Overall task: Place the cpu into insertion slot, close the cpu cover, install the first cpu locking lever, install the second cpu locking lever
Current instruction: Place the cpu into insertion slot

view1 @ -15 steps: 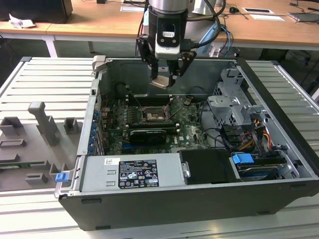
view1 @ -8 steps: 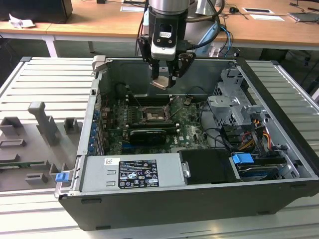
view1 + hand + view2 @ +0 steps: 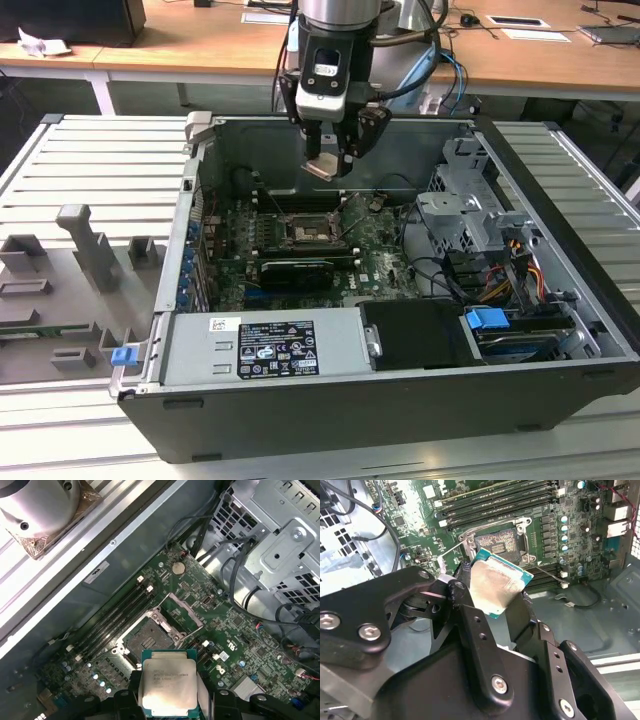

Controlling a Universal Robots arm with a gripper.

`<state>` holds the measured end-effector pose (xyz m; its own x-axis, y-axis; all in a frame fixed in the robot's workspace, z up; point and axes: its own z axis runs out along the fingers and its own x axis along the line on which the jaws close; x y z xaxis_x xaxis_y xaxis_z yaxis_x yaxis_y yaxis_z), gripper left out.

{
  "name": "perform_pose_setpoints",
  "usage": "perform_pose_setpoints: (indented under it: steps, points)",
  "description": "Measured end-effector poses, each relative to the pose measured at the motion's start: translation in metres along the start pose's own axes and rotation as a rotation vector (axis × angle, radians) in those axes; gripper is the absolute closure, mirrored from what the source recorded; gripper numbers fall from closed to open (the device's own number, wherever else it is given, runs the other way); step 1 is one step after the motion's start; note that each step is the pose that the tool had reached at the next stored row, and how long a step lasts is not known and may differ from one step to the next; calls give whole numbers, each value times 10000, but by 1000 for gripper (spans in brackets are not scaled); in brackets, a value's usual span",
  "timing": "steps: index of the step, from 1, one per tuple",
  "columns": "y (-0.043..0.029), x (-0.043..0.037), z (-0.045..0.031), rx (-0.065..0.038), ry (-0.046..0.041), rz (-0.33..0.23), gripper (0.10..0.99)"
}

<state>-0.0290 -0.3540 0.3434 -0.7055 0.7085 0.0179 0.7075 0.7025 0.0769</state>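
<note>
The gripper (image 3: 327,160) is clamped on the cpu (image 3: 167,687), holding it in the air above the empty insertion slot (image 3: 150,639) — the cpu cover (image 3: 186,609) stands raised beside that slot, so none of the four steps looks done.

In the second wrist view the claw (image 3: 494,591) hides one cpu (image 3: 497,580) corner (green rim included).

My arm (image 3: 335,15) stands near vertical, with the wrist pointing straight down. The gripper (image 3: 326,160) hangs below the wrist, raised and carrying a load. Its two black fingers (image 3: 470,620) press on opposite edges of the cpu (image 3: 167,687). I hold the chip clamped between them at a slight tilt, with its metal top turned toward the first wrist view.
</note>
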Motion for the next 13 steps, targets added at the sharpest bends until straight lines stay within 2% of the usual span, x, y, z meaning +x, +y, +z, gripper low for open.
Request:
perform_pose_setpoints:
  steps: [13]
  points:
    - [-6,5,15,-22,-92,1196,561]
